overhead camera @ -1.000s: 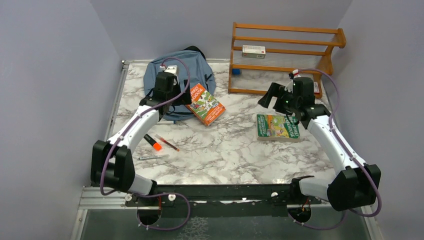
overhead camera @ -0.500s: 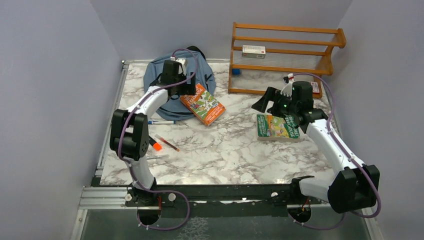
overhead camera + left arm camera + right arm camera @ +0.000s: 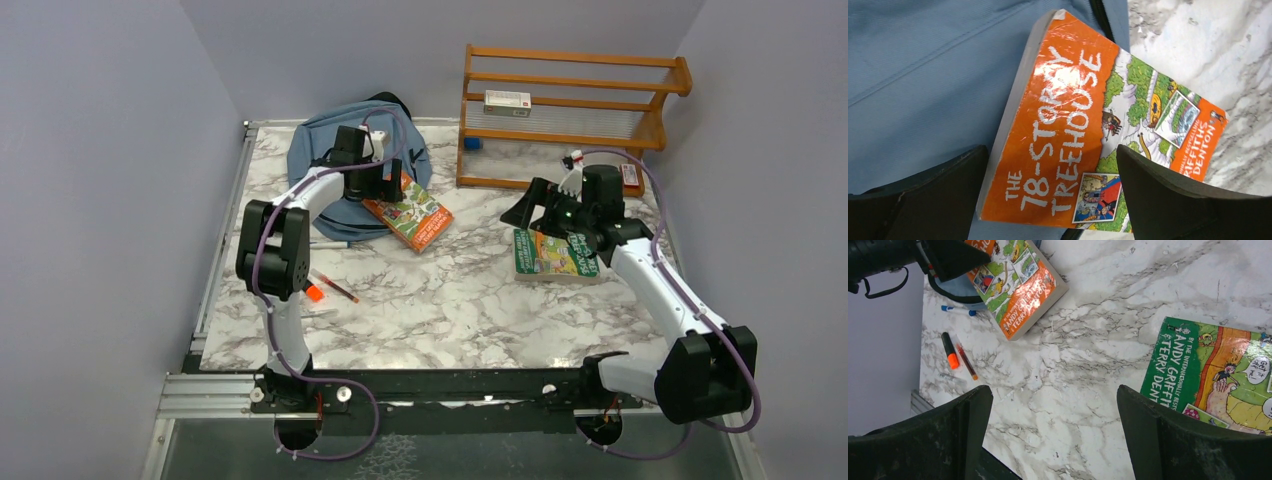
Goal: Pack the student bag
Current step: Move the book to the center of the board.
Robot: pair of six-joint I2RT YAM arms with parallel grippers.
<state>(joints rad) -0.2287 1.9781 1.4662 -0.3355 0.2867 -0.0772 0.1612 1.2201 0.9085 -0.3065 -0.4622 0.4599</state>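
The left gripper (image 3: 1050,150) hangs with its black fingers spread wide and empty over a glossy orange paperback book (image 3: 1063,100), which lies partly on the soft dusty-blue fabric student bag (image 3: 318,150) and partly on the white marble-patterned table (image 3: 460,300). The bag lies slumped flat in the upper left of the overhead view, with dark zipper trim along its edge. The right gripper (image 3: 1053,390) is also spread and empty above the marble, beside a green paperback book (image 3: 1208,370).

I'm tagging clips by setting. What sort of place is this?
Probably a lab robot cell staged as a study desk: plain walls enclosing a marble-look table, a blue backpack, an orange paperback, a wooden shelf.
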